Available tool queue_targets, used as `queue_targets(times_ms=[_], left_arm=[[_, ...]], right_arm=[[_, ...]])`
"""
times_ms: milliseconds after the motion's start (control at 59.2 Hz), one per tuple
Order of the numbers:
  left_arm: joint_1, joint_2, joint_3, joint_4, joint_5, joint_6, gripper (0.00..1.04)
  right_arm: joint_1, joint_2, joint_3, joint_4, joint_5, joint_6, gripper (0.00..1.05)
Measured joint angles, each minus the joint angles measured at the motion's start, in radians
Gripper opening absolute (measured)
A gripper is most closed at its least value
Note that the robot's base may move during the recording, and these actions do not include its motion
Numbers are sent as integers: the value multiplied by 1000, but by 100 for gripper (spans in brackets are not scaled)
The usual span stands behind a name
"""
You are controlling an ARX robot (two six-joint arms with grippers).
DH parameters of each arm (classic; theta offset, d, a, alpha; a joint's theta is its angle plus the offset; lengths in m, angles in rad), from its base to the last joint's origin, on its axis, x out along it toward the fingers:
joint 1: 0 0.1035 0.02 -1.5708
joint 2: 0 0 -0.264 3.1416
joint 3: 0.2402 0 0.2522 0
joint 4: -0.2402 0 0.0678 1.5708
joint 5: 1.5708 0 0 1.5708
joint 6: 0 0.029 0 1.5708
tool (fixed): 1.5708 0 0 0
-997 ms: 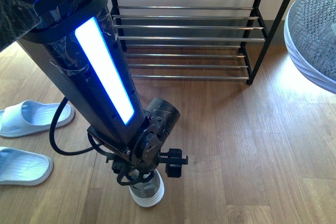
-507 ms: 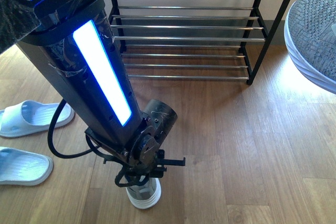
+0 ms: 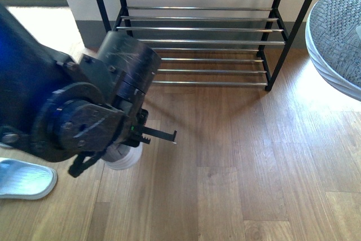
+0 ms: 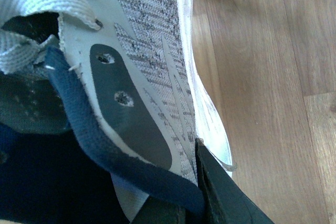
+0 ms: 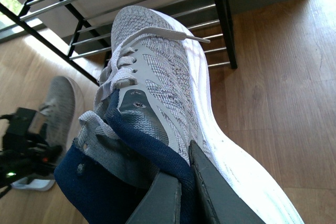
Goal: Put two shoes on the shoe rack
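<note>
behind left arm (image 3: 73, 122), shoe (image 3: 125, 160) seemingly half hidden

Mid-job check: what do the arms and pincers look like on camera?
Left arm is bulky glossy black: scuffed cylindrical joint, bolted round disc, small green light, toothed black bar. Left pincer and right pincer have flat, wedge-shaped dark grey fingers.
</note>
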Motion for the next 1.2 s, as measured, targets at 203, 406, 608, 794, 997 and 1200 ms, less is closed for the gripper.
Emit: queue_targets(times_ms=[203,406,608,794,997,1200], left_arm=[[-13,-312,-238,34,-41,12,2],[-47,-693,-426,-61,-155,11,2],[-72,-958,-509,-185,-222,26,2],[-110,-1099,-544,-249,-254,39,2],[-111,-1100,-544,-249,-253,42,2],[-112,-1100,-544,-249,-253,42,2]], right_arm=[[0,0,0,0,0,0,1],[0,0,0,0,0,0,1],[0,0,0,0,0,0,1],[0,0,0,0,0,0,1],[0,0,0,0,0,0,1],[0,0,0,0,0,0,1]])
